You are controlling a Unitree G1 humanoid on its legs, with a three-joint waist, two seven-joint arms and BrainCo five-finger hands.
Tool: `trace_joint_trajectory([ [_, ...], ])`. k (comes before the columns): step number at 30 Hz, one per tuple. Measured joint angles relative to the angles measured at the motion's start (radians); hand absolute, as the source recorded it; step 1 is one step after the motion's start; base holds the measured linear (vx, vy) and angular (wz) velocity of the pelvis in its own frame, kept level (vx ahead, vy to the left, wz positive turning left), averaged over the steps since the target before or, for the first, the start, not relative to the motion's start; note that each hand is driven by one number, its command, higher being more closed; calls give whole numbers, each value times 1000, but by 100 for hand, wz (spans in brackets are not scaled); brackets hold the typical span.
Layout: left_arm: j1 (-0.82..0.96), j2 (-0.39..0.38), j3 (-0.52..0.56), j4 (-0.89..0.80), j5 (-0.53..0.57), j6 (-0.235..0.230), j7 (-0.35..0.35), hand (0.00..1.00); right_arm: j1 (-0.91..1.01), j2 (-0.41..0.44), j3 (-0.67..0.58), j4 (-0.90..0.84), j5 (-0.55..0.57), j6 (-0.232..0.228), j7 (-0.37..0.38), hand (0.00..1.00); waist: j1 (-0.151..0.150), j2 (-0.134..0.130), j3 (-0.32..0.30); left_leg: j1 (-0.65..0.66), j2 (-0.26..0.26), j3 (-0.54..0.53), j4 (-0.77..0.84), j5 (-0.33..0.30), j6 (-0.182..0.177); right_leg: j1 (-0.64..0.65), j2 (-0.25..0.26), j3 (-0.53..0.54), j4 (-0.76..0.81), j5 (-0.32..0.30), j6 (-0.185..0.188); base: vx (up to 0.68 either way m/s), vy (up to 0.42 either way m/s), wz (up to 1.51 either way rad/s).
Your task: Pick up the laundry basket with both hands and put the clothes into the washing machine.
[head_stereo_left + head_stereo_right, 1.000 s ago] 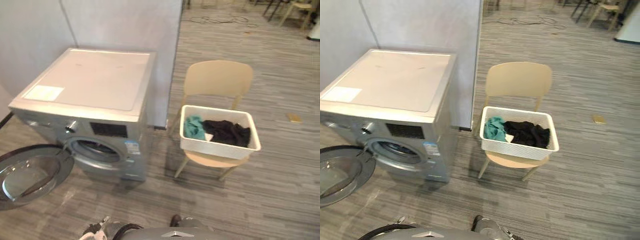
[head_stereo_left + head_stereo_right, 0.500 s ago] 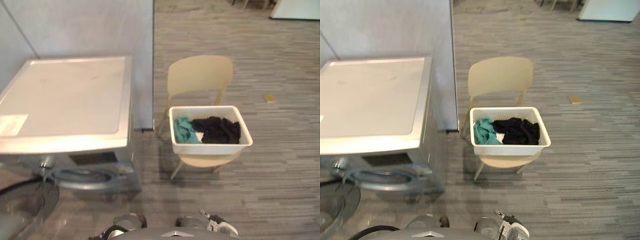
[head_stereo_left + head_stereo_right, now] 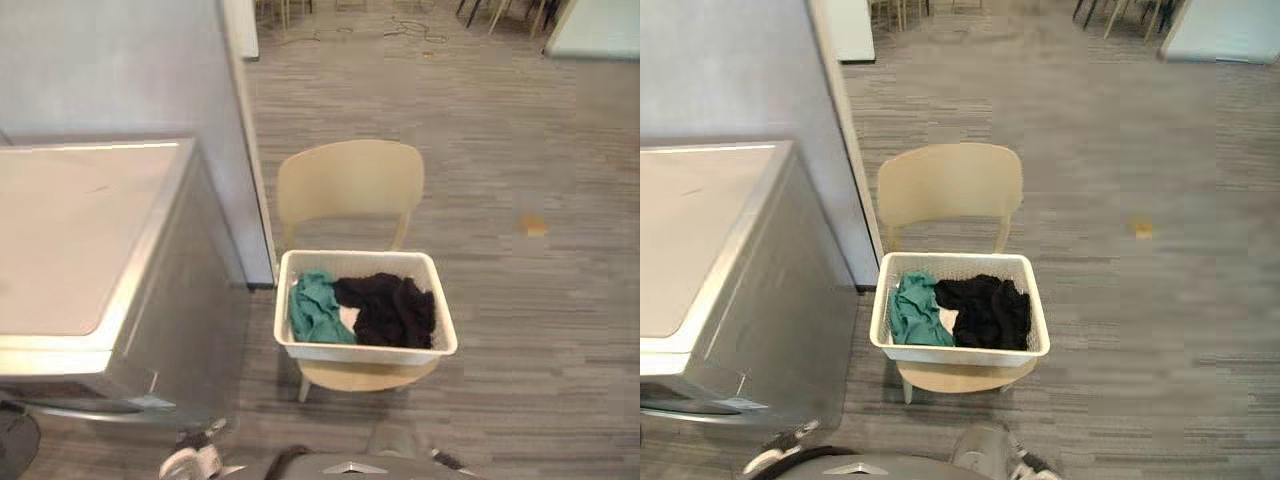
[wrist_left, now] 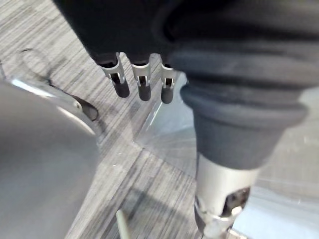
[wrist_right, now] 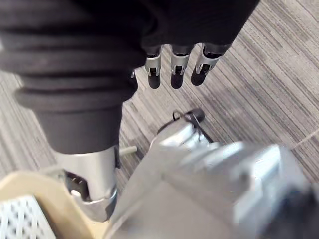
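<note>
Laundry basket (image 3: 365, 352), white and the only one we see, sits on the seat of a single beige chair (image 3: 350, 180). The chair stands just right of the one washing machine (image 3: 80, 240). In the basket we count a teal garment (image 3: 315, 310) on the left and a black garment (image 3: 390, 310) on the right, with a pale scrap (image 3: 348, 318) between them. A pale sticker (image 3: 718, 405) on the machine's front edge is too small for us to read. One small tan object (image 3: 532, 226) lies on the floor, well apart from the chair. Our left hand (image 4: 142, 82) hangs over the floor with its fingers straight and relaxed, grasping nothing. Our right hand (image 5: 172, 69) hangs the same way, loose and empty.
</note>
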Motion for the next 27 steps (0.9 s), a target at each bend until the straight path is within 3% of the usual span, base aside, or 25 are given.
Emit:
trace_joint_trajectory([
  [2,7,-3,10,7,3,2,-1,0,7,-1,-33,3,0,11,1,0,-3,19,-15,-22,38,-50,30,103,-1,34,36,-37,6,-37,-33,173,-479,27],
  [4,12,-2,19,2,-6,1,-1,0,9,7,-36,5,0,12,1,0,-4,21,-20,-120,72,-129,159,179,38,85,66,-98,-42,-39,-61,114,-369,57],
  [5,12,5,20,-12,-9,1,-2,0,7,16,-20,3,0,12,0,0,-2,12,-22,-204,84,-164,256,250,80,115,81,-134,-76,-33,-78,54,-306,54],
  [7,13,31,12,-29,-9,1,-1,0,-5,22,52,-20,17,12,-4,0,5,-15,-19,-300,92,-157,377,386,121,153,84,-158,-119,-19,-103,46,-242,32],
  [8,13,37,7,-29,-10,2,0,0,-6,22,72,-48,28,12,-5,0,9,-18,-18,-317,91,-130,413,372,115,159,81,-158,-127,-15,-107,40,-101,4],
  [9,17,46,-19,-28,-9,3,4,0,-5,21,112,-129,65,10,-20,0,7,-16,-19,-348,78,-34,457,292,111,170,77,-164,-146,-4,-109,50,-18,-6],
  [10,22,57,-44,-28,-9,3,5,0,-1,22,151,-234,97,9,-44,0,7,-22,-20,-341,74,50,453,240,142,173,70,-166,-150,0,-106,58,-2,3],
  [11,22,59,-44,-28,-9,4,6,0,6,29,169,-300,113,9,-49,0,4,-26,-22,-335,73,66,439,217,128,176,66,-170,-155,2,-104,76,73,40],
  [12,19,57,-57,-27,-9,3,11,0,17,39,191,-462,162,-1,-83,0,-10,-27,-23,-323,25,101,362,79,71,190,48,-193,-193,22,-90,54,61,50],
  [13,21,57,-77,-22,-8,3,14,0,15,38,192,-516,173,-12,-97,0,-10,-28,-26,-300,-29,99,260,53,50,190,38,-196,-210,34,-83,51,147,45],
  [14,25,57,-102,-15,-7,3,22,0,13,33,192,-602,185,-24,-118,0,-8,-16,-30,-244,-84,112,91,31,66,186,44,-199,-231,50,-67,39,156,17],
  [16,27,81,-115,2,1,4,46,0,18,88,218,-829,199,-47,-171,0,-2,-48,-32,-193,-130,136,-35,59,55,205,32,-167,-304,86,-64,52,186,10],
  [21,39,81,-116,-25,55,8,75,0,40,132,354,-1219,112,-134,-239,0,-4,-66,-47,-180,-161,131,-44,52,71,271,7,-191,-404,130,-33,57,89,9],
  [24,50,82,-157,-36,72,2,88,0,41,124,451,-1293,20,-179,-233,0,3,-60,-58,-168,-160,128,-77,62,69,275,18,-191,-436,144,-29,8,-16,-2],
  [27,52,104,-248,-27,79,0,84,0,21,57,512,-1198,-37,-181,-197,0,12,-52,-76,-182,-163,121,-95,72,67,284,26,-202,-493,176,-32,15,-13,0],
])
